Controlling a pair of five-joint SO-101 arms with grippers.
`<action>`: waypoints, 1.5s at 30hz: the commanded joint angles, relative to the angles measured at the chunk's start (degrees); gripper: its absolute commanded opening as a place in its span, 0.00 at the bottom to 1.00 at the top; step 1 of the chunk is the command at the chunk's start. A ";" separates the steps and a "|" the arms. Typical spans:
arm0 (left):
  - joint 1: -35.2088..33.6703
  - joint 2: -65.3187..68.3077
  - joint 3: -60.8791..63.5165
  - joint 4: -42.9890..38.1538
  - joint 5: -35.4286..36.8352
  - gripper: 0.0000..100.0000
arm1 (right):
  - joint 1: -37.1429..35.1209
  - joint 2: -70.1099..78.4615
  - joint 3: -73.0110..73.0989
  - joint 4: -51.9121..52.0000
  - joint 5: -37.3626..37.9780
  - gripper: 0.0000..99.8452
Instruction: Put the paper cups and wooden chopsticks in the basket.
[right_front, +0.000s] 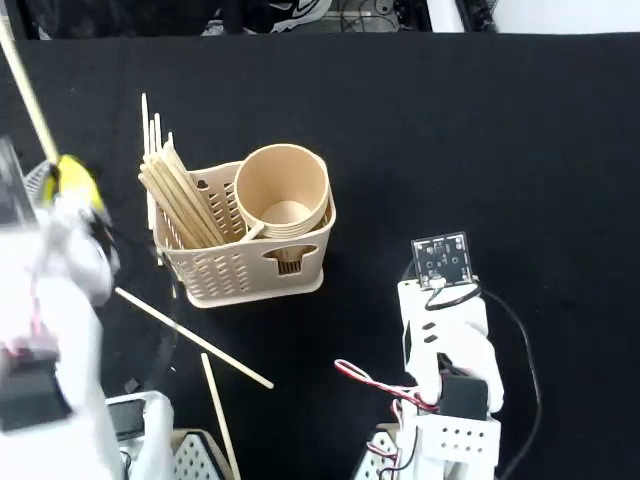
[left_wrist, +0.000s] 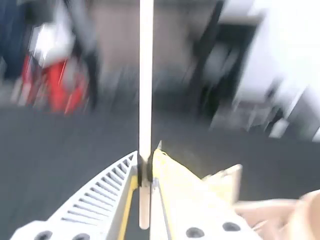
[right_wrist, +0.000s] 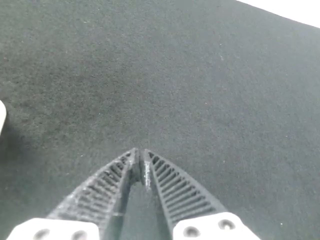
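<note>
A beige slotted basket (right_front: 240, 268) stands left of centre and holds stacked paper cups (right_front: 283, 190) and a bundle of wooden chopsticks (right_front: 175, 195). My left gripper (right_front: 68, 185) hangs raised at the far left, left of the basket, shut on a single wooden chopstick (left_wrist: 145, 75) that sticks up past its tips (right_front: 25, 90). Two more chopsticks (right_front: 190, 338) (right_front: 220, 420) lie on the cloth in front of the basket. My right gripper (right_wrist: 139, 160) rests shut on nothing, low over bare cloth; its arm (right_front: 445, 340) sits to the right of the basket.
A black cloth (right_front: 480, 150) covers the table, with open room to the right and behind the basket. Red and white wires (right_front: 375, 385) trail by the right arm's base. Room clutter lies beyond the far edge.
</note>
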 joint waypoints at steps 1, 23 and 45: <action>10.15 -25.85 24.57 -21.89 0.97 0.03 | -0.70 -1.80 -0.22 -0.70 0.62 0.01; 17.01 -32.70 41.01 -21.01 17.14 0.22 | -0.70 -1.89 -0.22 -0.79 0.62 0.01; -12.97 21.89 3.47 -7.65 17.05 0.22 | -0.70 -1.80 -0.22 -0.79 0.62 0.01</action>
